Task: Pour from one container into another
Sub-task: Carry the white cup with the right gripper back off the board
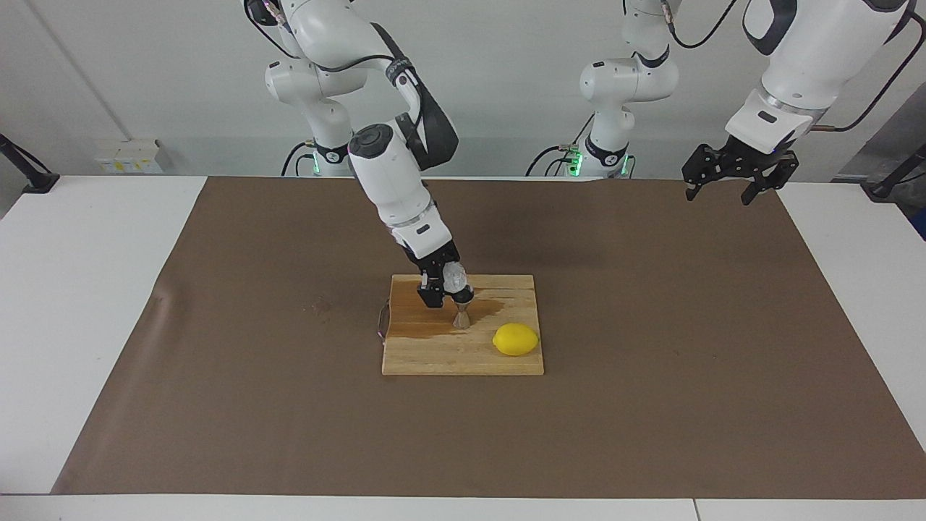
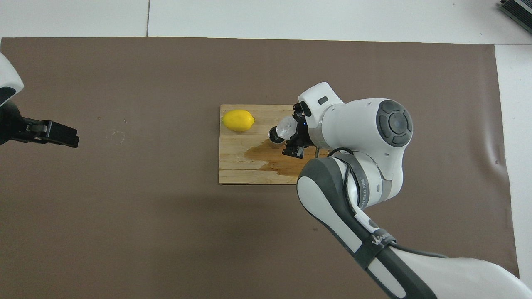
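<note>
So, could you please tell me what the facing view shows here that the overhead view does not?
Only the facing view clearly shows the steel jigger standing upright on the cutting board, with the crinkly cup tipped right above it, and both arm bases. Only the overhead view shows the dark round mouth at the cup's lower end. Both show the right claw shut on the cup, the lemon on the board, and the left claw waiting over the brown mat.

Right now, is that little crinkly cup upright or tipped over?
Tipped. The right hand holds the crinkly cup tilted, its mouth down toward the steel jigger standing on the wooden board.
</note>
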Tool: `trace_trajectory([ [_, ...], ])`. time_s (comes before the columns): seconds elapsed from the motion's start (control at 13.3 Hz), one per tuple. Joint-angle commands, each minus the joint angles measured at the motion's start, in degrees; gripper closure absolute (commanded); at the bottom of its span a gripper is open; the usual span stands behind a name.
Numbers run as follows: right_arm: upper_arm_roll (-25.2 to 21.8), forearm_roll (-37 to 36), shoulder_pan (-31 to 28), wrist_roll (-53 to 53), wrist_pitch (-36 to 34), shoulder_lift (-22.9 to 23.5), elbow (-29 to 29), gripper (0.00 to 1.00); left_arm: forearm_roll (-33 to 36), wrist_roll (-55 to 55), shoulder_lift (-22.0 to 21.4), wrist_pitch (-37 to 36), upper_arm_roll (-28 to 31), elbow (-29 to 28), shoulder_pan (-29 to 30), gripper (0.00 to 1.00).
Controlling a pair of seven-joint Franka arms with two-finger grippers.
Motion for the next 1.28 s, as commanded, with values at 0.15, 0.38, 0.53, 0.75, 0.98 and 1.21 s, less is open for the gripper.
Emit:
trace_trajectory([
  [0.15,0.6,18.6,-5.8,-21.7,-2.3,-1.2,-1.4,0.94,-0.8,0.6,-1.4,-0.5,-0.2,-1.1,0.7,0.00],
  [0.38,0.6,24.5,-9.9,-29.0,-7.4,-2.1,-2.6,0.95,-0.8,0.6,-1.4,-0.5,-0.2,-1.1,0.7,0.00],
  [0.53,0.6,25.7,-13.0,-33.3,-11.0,-2.5,-3.1,0.94,-0.8,0.6,-1.4,-0.5,-0.2,-1.1,0.7,0.00],
  [0.75,0.6,29.9,-18.9,-41.2,-17.9,-3.3,-5.5,0.95,-0.8,0.6,-1.4,-0.5,-0.2,-1.1,0.7,0.00],
  [0.98,0.5,31.4,-23.5,-49.3,-20.2,-3.2,-7.3,0.95,-0.8,0.6,-1.4,-0.5,-0.2,-1.1,0.7,0.00],
  [1.21,0.6,31.8,-28.3,-56.1,-22.8,-1.5,-10.1,0.95,-0.8,0.6,-1.4,-0.5,-0.2,-1.1,0.7,0.00],
])
